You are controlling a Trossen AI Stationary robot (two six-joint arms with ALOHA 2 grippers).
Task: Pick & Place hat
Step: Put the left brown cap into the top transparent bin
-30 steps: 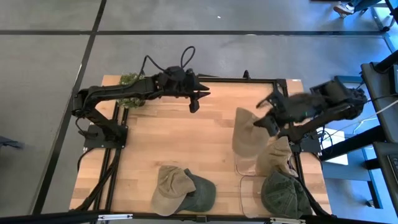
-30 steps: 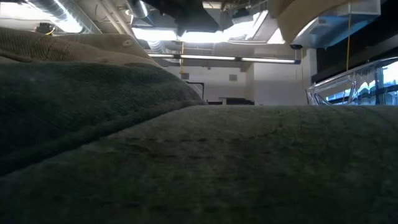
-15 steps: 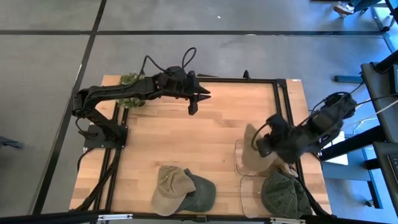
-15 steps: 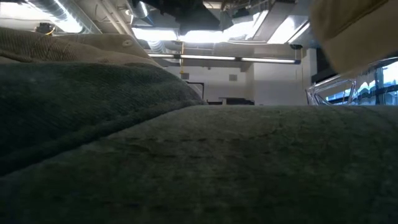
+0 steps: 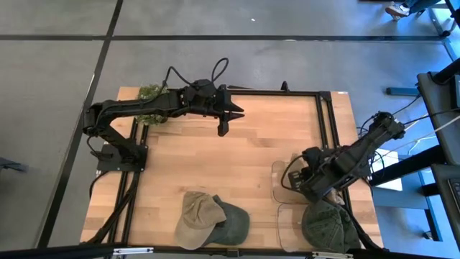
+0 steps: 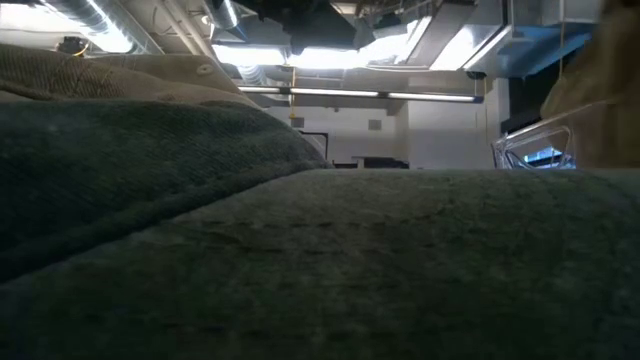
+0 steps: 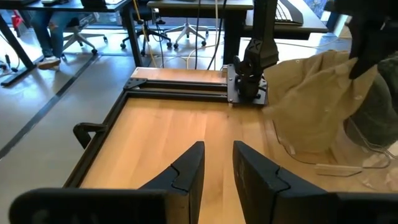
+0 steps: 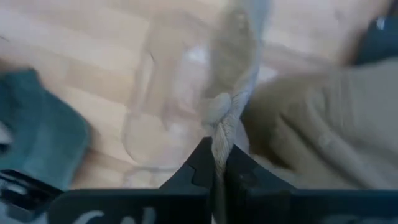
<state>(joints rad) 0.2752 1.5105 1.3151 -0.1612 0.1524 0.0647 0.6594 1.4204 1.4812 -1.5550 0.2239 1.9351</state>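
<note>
R end effector (image 8: 216,163) clenched on tan hat (image 8: 298,124) edge, low over clear tray (image 5: 282,188) for drop | L end effector (image 7: 218,163) parted, empty, parked above tabletop (image 5: 215,165).

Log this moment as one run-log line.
right gripper: shut on tan hat, over clear tray | left gripper: idle, empty

No legible text, label, brand, number or sign anywhere in view.
</note>
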